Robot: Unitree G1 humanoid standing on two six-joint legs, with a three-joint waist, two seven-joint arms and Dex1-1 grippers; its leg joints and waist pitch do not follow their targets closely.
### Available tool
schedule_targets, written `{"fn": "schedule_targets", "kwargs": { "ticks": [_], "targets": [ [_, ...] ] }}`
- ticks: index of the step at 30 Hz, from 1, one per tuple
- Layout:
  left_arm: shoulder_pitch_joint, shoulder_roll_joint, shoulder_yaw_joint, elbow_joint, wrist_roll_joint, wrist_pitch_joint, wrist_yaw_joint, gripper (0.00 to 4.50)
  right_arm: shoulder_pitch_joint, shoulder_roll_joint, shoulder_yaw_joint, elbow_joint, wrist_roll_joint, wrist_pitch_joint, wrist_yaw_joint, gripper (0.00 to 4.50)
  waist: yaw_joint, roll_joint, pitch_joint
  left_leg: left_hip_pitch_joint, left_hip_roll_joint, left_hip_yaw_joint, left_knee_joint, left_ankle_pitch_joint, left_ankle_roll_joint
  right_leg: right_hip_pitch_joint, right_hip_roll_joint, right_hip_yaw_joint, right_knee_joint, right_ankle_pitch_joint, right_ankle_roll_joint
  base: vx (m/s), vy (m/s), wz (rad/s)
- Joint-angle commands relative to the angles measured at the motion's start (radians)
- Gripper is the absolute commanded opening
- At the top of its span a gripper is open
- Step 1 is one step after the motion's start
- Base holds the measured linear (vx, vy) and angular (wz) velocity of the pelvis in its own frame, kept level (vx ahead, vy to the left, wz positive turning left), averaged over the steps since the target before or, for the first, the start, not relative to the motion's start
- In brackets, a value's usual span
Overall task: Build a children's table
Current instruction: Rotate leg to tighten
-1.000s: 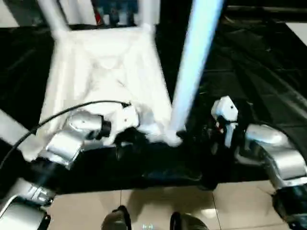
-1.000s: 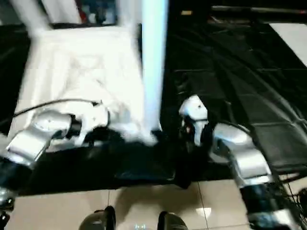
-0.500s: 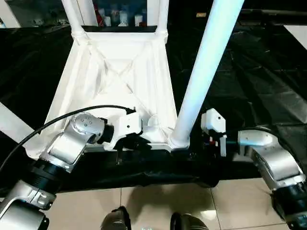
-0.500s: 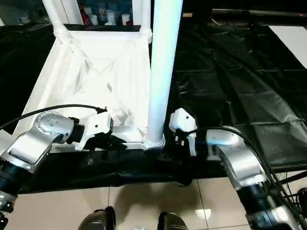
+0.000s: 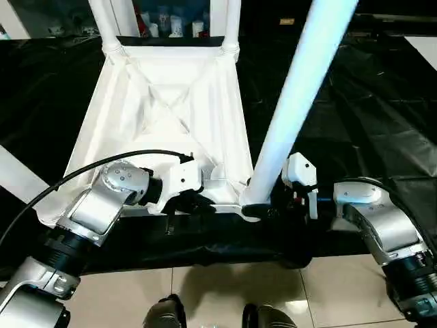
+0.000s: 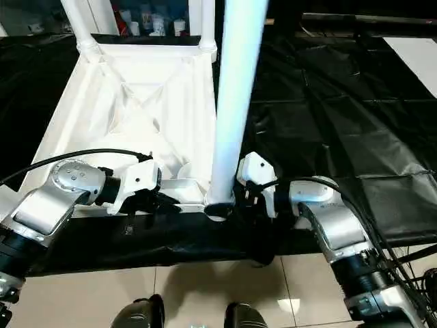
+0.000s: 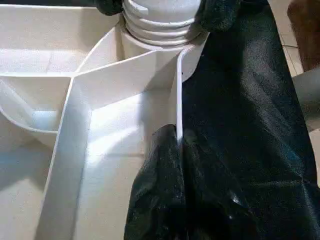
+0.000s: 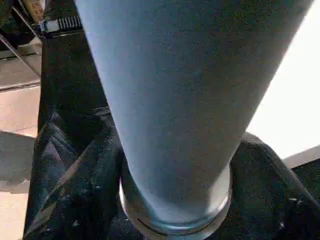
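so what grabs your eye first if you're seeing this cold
A tall white leg stands in the near right corner socket of the upside-down white tabletop, which lies on a black sheet. The left tool pinches the tabletop's near rim, and the right tool sits at the leg's base. Two more legs rise from the far corners.

No text, label, brand, number or sign could be read anywhere; the small items on the shelf at the back were too indistinct to make out.
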Motion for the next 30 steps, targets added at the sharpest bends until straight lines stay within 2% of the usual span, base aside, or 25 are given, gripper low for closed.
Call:
{"fn": "schedule_targets", "kwargs": {
  "ticks": [1, 2, 6, 9, 11, 12, 14, 17, 18, 19, 20, 22, 23, 24, 25, 27, 28, 30],
  "targets": [
    [0.013, -0.004, -0.017, 0.007, -0.004, 0.003, -0.017, 0.0, 0.007, 0.0, 0.008, 0.009, -0.006, -0.012, 0.013, 2.68, -0.003, -0.008, -0.086, 0.029, 0.041, -0.013, -0.045, -0.034, 0.141, 0.053, -0.074, 0.047, -0.042, 0.082, -0.288, 0.0, 0.0, 0.0],
    [0.012, -0.006, -0.016, 0.012, -0.004, 0.006, -0.016, 0.0, 0.011, 0.003, 0.01, 0.012, -0.009, -0.016, 0.011, 2.64, -0.003, -0.005, -0.085, 0.029, 0.041, -0.013, -0.045, -0.036, 0.14, 0.052, -0.074, 0.047, -0.043, 0.08, -0.289, 0.0, 0.0, 0.0],
    [0.005, -0.023, -0.006, 0.034, 0.001, 0.023, 0.018, 0.0, 0.03, 0.011, 0.012, 0.011, -0.012, -0.015, -0.004, 2.62, -0.003, -0.006, -0.085, 0.029, 0.041, -0.012, -0.045, -0.04, 0.137, 0.053, -0.073, 0.047, -0.043, 0.08, -0.291, 0.0, 0.0, 0.0],
    [-0.014, -0.06, 0.013, 0.072, 0.011, 0.052, 0.09, 0.0, 0.049, 0.04, -0.006, 0.019, -0.008, -0.021, -0.053, 2.62, -0.001, -0.007, -0.08, 0.031, 0.042, -0.011, -0.048, -0.071, 0.126, 0.05, -0.075, 0.048, -0.05, 0.03, -0.288, 0.0, 0.0, 0.0],
    [-0.049, -0.108, 0.032, 0.135, 0.033, 0.069, 0.183, 0.0, 0.049, 0.102, -0.05, 0.058, -0.006, -0.014, -0.169, 2.62, -0.002, -0.008, -0.074, 0.035, 0.043, -0.009, -0.052, -0.132, 0.097, 0.042, -0.078, 0.05, -0.064, -0.078, -0.279, 0.0, 0.0, 0.0],
    [-0.057, -0.116, 0.035, 0.147, 0.037, 0.072, 0.199, 0.0, 0.047, 0.117, -0.06, 0.068, -0.005, -0.013, -0.194, 2.62, -0.003, -0.009, -0.072, 0.034, 0.041, -0.011, -0.055, -0.157, 0.072, 0.044, -0.079, 0.048, -0.07, -0.146, -0.265, 0.0, 0.0, 0.0],
    [-0.065, -0.127, 0.038, 0.163, 0.043, 0.072, 0.22, 0.0, 0.045, 0.135, -0.072, 0.08, -0.008, -0.018, -0.23, 2.62, -0.006, -0.008, -0.068, 0.036, 0.041, -0.012, -0.059, -0.191, 0.047, 0.04, -0.082, 0.048, -0.08, -0.227, -0.238, -0.025, 0.006, -0.01],
    [-0.103, -0.18, 0.049, 0.224, 0.06, 0.078, 0.305, 0.0, 0.034, 0.232, -0.137, 0.129, -0.02, -0.01, -0.436, 2.62, -0.013, -0.01, -0.065, 0.035, 0.039, -0.013, -0.065, -0.217, 0.023, 0.033, -0.082, 0.05, -0.088, -0.287, -0.208, 0.0, 0.0, 0.0],
    [-0.103, -0.18, 0.049, 0.224, 0.06, 0.078, 0.305, 0.0, 0.034, 0.232, -0.137, 0.129, -0.02, -0.01, -0.436, 2.61, -0.013, -0.01, -0.065, 0.035, 0.039, -0.013, -0.065, -0.217, 0.023, 0.033, -0.082, 0.05, -0.088, -0.287, -0.208, 0.0, 0.0, 0.0],
    [-0.128, -0.218, 0.054, 0.266, 0.073, 0.078, 0.356, 0.0, 0.026, 0.307, -0.185, 0.169, -0.038, -0.031, -0.605, 2.61, -0.018, -0.011, -0.061, 0.033, 0.038, -0.015, -0.069, -0.231, 0.007, 0.032, -0.085, 0.049, -0.095, -0.341, -0.187, 0.0, 0.0, 0.0],
    [-0.136, -0.232, 0.054, 0.281, 0.077, 0.075, 0.371, 0.0, 0.023, 0.335, -0.202, 0.186, -0.049, -0.048, -0.674, 2.61, -0.02, -0.009, -0.063, 0.034, 0.038, -0.018, -0.07, -0.246, -0.004, 0.03, -0.088, 0.049, -0.098, -0.371, -0.177, 0.0, 0.0, 0.0],
    [-0.147, -0.248, 0.048, 0.304, 0.085, 0.063, 0.38, 0.0, 0.014, 0.384, -0.232, 0.218, -0.054, -0.063, -0.764, 2.61, -0.022, -0.009, -0.063, 0.032, 0.037, -0.019, -0.073, -0.249, -0.008, 0.029, -0.087, 0.048, -0.1, -0.378, -0.163, 0.0, 0.0, 0.0],
    [-0.151, -0.253, 0.043, 0.313, 0.088, 0.057, 0.381, 0.0, 0.008, 0.405, -0.242, 0.236, -0.06, -0.07, -0.808, 2.61, -0.024, -0.004, -0.062, 0.033, 0.037, -0.019, -0.075, -0.251, -0.007, 0.027, -0.086, 0.048, -0.101, -0.361, -0.163, 0.0, 0.0, 0.0],
    [-0.16, -0.265, 0.037, 0.337, 0.096, 0.045, 0.394, 0.0, -0.011, 0.446, -0.259, 0.286, -0.068, -0.103, -0.89, 2.61, -0.024, 0.0, -0.061, 0.032, 0.038, -0.02, -0.076, -0.252, -0.008, 0.025, -0.086, 0.049, -0.1, -0.353, -0.163, 0.0, 0.0, 0.0],
    [-0.17, -0.278, 0.033, 0.361, 0.105, 0.033, 0.409, 0.0, -0.032, 0.487, -0.272, 0.34, -0.085, -0.15, -0.977, 2.61, -0.026, -0.001, -0.06, 0.033, 0.035, -0.019, -0.077, -0.26, -0.016, 0.024, -0.085, 0.049, -0.1, -0.348, -0.162, 0.0, 0.0, 0.0],
    [-0.173, -0.28, 0.028, 0.369, 0.11, 0.028, 0.414, 0.0, -0.044, 0.505, -0.272, 0.368, -0.094, -0.178, -1.009, 2.61, -0.029, 0.0, -0.059, 0.031, 0.034, -0.02, -0.079, -0.271, -0.022, 0.025, -0.086, 0.048, -0.1, -0.357, -0.161, 0.0, 0.0, 0.0],
    [-0.175, -0.28, 0.022, 0.373, 0.114, 0.023, 0.412, 0.0, -0.058, 0.52, -0.26, 0.392, -0.116, -0.2, -1.041, 2.61, -0.027, 0.0, -0.058, 0.037, 0.035, -0.019, -0.08, -0.286, -0.022, 0.022, -0.083, 0.049, -0.103, -0.354, -0.153, 0.0, 0.0, 0.0],
    [-0.177, -0.28, 0.022, 0.378, 0.117, 0.019, 0.411, 0.0, -0.067, 0.53, -0.249, 0.402, -0.128, -0.21, -1.039, 2.61, -0.028, 0.0, -0.058, 0.033, 0.034, -0.019, -0.082, -0.282, -0.016, 0.026, -0.081, 0.05, -0.1, -0.332, -0.151, 0.0, 0.0, 0.0]
  ]
}}
